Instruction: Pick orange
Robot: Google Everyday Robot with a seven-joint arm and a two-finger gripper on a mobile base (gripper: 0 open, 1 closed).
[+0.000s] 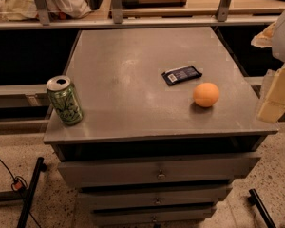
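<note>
Cabinet top point(128, 75) holds orange point(206, 94); end effector point(274, 98) hovers nearby.

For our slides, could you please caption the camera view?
Orange, dark wrapper and green can on grey cabinet; end effector at right edge.

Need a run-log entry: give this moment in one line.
orange: on cabinet top, free | gripper: frame's right edge, apart from orange | grasp: not yet

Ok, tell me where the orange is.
Camera view: the orange sits on the right side of the cabinet top, just in front of the dark wrapper; the gripper hangs past the right edge.
</note>
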